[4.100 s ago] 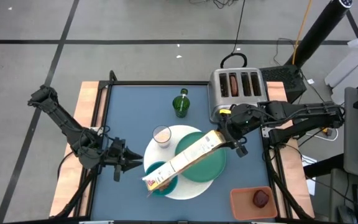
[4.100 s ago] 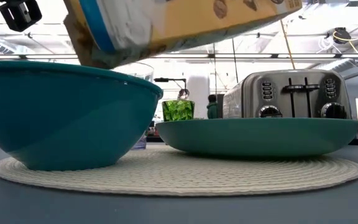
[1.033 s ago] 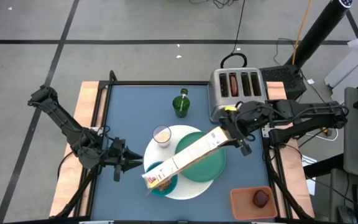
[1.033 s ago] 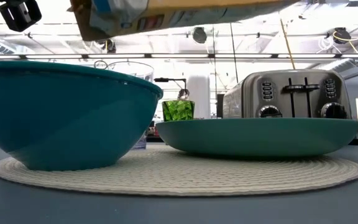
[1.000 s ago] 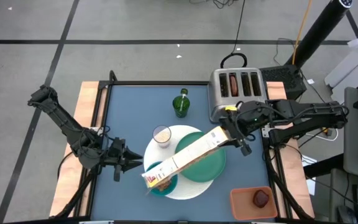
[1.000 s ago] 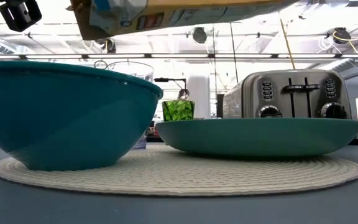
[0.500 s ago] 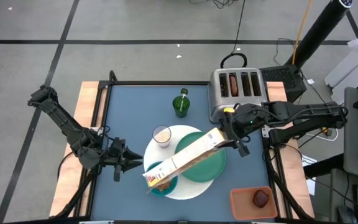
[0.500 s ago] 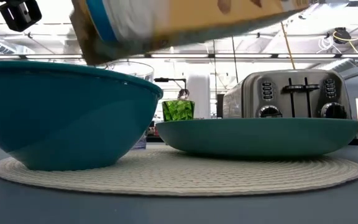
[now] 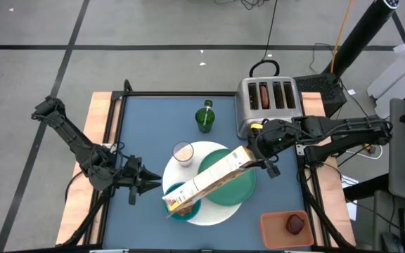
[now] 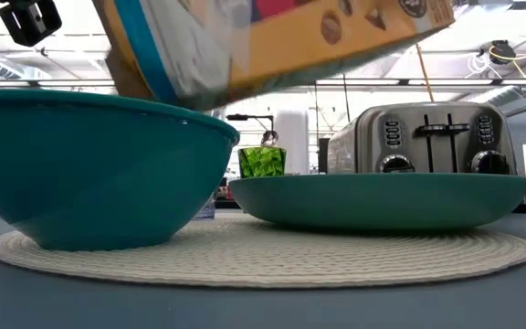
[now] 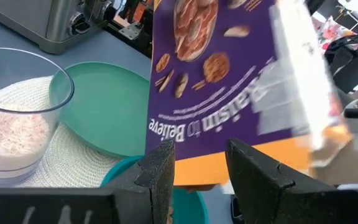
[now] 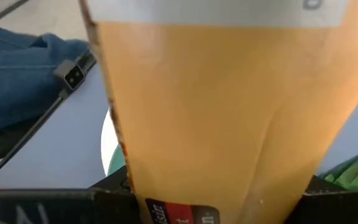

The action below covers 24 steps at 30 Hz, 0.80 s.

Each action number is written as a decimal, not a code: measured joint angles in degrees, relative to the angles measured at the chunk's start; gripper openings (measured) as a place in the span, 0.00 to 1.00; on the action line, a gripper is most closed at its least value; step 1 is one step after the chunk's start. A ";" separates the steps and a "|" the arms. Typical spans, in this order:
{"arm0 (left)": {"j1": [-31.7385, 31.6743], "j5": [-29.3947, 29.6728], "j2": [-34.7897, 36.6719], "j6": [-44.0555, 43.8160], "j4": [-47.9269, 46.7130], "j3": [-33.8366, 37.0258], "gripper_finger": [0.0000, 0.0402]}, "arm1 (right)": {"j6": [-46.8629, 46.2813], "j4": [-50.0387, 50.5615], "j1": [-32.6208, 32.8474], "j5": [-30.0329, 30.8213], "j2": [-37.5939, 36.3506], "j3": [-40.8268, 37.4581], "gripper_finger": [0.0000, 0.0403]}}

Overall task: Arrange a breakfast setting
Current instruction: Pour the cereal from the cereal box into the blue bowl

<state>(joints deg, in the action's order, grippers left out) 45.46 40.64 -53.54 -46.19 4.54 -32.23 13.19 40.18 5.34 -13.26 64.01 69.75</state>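
Observation:
My right gripper (image 9: 259,156) is shut on a long cereal box (image 9: 209,180), orange on its narrow side and purple on its front (image 11: 229,93). The box slants down over the green plate (image 9: 234,186), and its open end (image 10: 153,55) hangs just above the teal bowl (image 10: 89,164). Bowl, plate and a clear glass (image 9: 183,152) with white filling stand on the white round mat (image 9: 213,211). The dark-red fruit (image 9: 296,223) lies in an orange tray. My left gripper (image 9: 150,184) is open and empty at the mat's left side. I cannot make out the spoon. My right gripper pinches the cereal box near its closed end (image 12: 148,168), one finger on each broad face, the orange narrow side between them. The fingers come from the table's right side and lie across the box. The box is lifted clear and slants down toward the bowl.
A steel toaster (image 9: 269,102) with a brown piece in one slot stands at the far right. A green bottle (image 9: 204,118) stands far of the mat. The orange tray (image 9: 285,228) sits at the near right corner. Bare blue table (image 9: 143,126) lies at the left.
My right gripper has tipped the cereal box. Its open end, raised higher above the bowl a second ago, has dipped down close over the bowl's rim. The closed end has stayed in the gripper over the plate's right side.

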 joint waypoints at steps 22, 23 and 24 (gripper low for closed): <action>0.00 0.00 0.00 -0.02 -0.01 0.00 0.37 | -0.52 -0.93 0.00 -0.04 -2.99 -0.01 0.44; -0.01 0.02 -0.02 -0.03 -0.03 0.00 0.37 | -0.52 -1.15 0.00 -0.04 -3.51 -0.01 0.44; 0.01 0.01 -0.02 -0.02 -0.02 0.00 0.37 | -0.52 -1.45 0.00 -0.04 -4.18 -0.01 0.44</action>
<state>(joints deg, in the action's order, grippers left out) 45.47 40.65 -53.56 -46.22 4.51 -32.23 12.67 38.73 5.34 -13.30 59.83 69.73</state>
